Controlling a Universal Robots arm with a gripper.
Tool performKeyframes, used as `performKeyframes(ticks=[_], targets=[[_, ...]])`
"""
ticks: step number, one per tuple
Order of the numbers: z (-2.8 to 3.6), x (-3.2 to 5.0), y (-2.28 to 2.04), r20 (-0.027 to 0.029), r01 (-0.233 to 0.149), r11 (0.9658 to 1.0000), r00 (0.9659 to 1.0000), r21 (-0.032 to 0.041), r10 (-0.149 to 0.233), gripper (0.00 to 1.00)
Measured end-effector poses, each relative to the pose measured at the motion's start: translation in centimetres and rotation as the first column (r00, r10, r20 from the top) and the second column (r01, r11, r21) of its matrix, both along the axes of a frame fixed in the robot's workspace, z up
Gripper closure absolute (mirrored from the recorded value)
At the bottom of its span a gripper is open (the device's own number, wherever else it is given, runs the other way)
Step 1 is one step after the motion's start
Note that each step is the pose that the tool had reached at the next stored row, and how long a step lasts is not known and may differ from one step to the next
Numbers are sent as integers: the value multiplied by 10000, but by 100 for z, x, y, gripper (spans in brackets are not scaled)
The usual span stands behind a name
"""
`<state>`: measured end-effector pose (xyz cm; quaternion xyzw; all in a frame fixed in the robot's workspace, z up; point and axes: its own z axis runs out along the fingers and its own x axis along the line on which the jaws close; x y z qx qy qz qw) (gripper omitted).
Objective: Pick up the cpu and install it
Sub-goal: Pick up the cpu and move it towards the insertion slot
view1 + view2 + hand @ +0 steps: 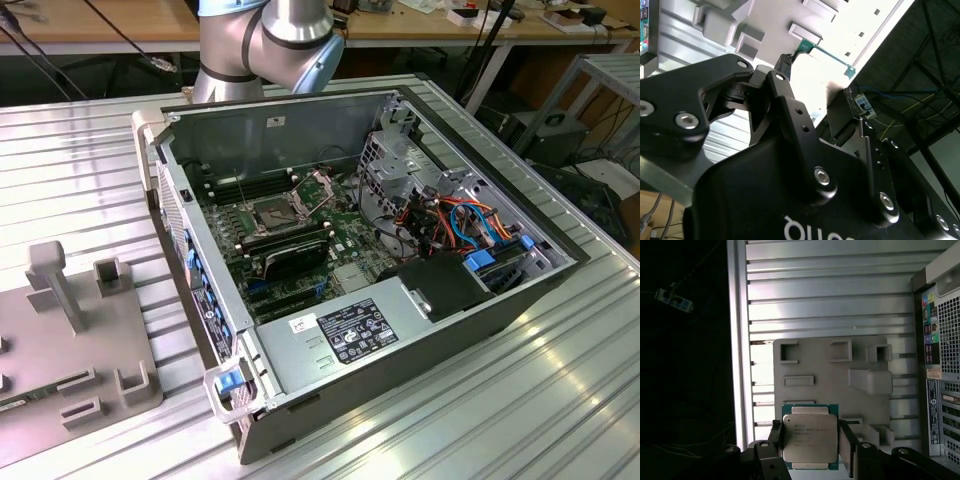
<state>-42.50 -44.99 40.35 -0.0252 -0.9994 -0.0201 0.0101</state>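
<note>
The tool (pixel 810 442) is closed on the cpu (pixel 809 435), its fingers on two opposite edges, above the grey fixture plate (pixel 815 367). Hold the chip level and load its edges only. The socket (pixel 275 212) sits left of centre in the exterior view.

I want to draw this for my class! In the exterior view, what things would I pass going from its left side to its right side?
Grey holder tray → open metal socket on the green board → orange and blue cables → metal shelf.
</note>
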Motion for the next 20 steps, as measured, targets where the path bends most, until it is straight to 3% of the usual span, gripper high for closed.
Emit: performKeyframes(ticks=[15,20], targets=[[-3,344,0,0,0,10000,10000,0,0,46],[-4,424,0,0,-1,10000,10000,0,1,46]])
